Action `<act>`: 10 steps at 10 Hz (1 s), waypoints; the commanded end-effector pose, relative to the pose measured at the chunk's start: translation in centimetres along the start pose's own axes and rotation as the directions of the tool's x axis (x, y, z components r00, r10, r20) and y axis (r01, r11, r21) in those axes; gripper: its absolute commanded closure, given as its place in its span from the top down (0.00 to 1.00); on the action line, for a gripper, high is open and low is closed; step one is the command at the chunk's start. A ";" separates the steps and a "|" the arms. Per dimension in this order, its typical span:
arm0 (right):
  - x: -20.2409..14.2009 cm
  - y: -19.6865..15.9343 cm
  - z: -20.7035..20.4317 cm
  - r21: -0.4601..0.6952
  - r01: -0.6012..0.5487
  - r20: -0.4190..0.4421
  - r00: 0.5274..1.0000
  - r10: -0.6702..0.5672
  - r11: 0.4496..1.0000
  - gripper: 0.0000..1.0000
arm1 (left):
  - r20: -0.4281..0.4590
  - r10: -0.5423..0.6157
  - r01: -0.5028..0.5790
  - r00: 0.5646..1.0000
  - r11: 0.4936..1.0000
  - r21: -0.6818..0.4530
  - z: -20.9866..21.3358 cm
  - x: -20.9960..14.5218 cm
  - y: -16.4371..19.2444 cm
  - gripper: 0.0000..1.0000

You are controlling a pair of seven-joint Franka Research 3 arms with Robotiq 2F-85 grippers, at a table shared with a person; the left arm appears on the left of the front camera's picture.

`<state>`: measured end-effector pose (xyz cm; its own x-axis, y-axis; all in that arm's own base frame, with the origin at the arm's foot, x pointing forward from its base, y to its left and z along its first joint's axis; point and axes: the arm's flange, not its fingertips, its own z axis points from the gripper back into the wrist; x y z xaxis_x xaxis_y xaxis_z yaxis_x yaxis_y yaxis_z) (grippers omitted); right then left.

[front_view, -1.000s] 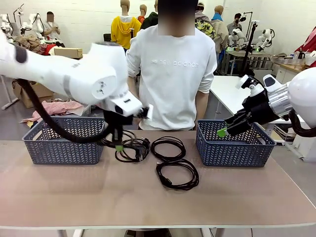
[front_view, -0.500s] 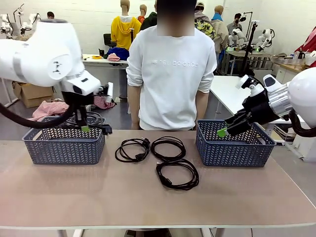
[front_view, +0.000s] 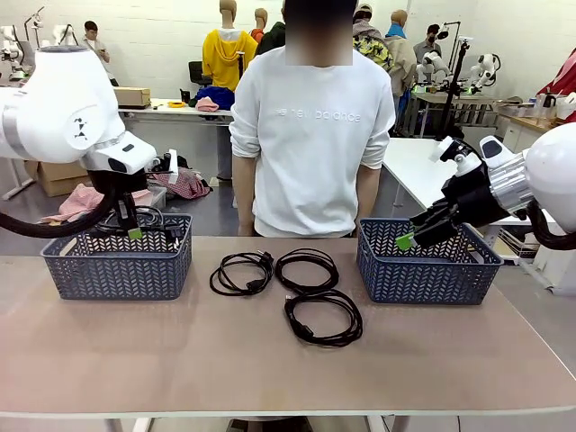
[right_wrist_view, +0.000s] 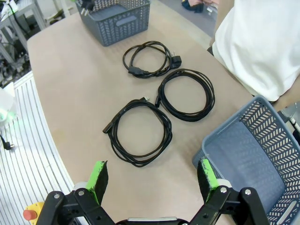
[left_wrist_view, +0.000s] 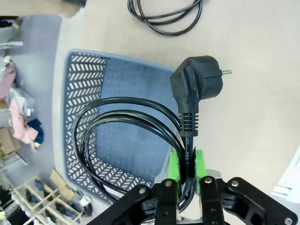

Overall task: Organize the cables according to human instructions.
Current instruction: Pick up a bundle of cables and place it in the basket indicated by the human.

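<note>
- Your left gripper [front_view: 135,232] hangs over the left basket [front_view: 117,270]. Its fingers are clamped on the held cable [left_wrist_view: 131,115], with the green pads pinching the cord just below the plug [left_wrist_view: 197,83].
- Held cable: a thin, smooth black cord wound in a loose round coil of a few turns. In the front view it hangs at about rim height over the basket's opening.
- Plug: a chunky, rounded matt black moulding with a ribbed collar where the cord enters. One metal pin shows at its side.
- Left basket: grey-blue plastic and rectangular, with walls pierced by a herringbone pattern and a plain solid floor.
- Your right gripper [front_view: 405,240] sits above the left rim of the right basket [front_view: 427,270]. Its fingers are spread wide and hold nothing.
- Right basket: same make and pattern as the left one.
- Three more black coils lie flat on the tabletop [front_view: 270,369], between the baskets:
  - the left coil [front_view: 241,273], which carries a plug;
  - the middle coil [front_view: 307,270], just beside it;
  - the near coil [front_view: 324,317], closest to your side, with small end fittings.
- Tabletop: smooth, matt, pale tan.
- A person in a white sweatshirt [front_view: 310,135] stands at the far edge, behind the coils.
</note>
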<state>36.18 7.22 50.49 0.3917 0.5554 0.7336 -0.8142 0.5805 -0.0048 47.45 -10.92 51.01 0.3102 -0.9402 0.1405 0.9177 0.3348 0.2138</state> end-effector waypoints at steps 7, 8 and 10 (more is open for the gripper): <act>0.1 -0.1 -0.1 0.013 0.001 0.015 1.000 -0.001 1.000 1.00 | -0.002 -0.009 0.009 1.000 1.000 0.008 0.4 0.1 -0.2 0.00; 0.1 -0.1 -0.1 0.013 0.001 0.015 1.000 -0.001 1.000 1.00 | -0.002 -0.009 0.009 1.000 1.000 -0.001 0.0 0.4 -0.2 0.16; 0.1 -0.1 -0.1 0.013 0.001 0.015 1.000 -0.001 1.000 1.00 | -0.015 0.014 -0.014 1.000 1.000 0.001 -0.1 -0.8 1.7 0.16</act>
<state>36.19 7.22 50.48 0.3919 0.5554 0.7334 -0.8142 0.5806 -0.0047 47.88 -10.71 50.61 0.3169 -0.9391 0.1330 0.9178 0.3390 0.2068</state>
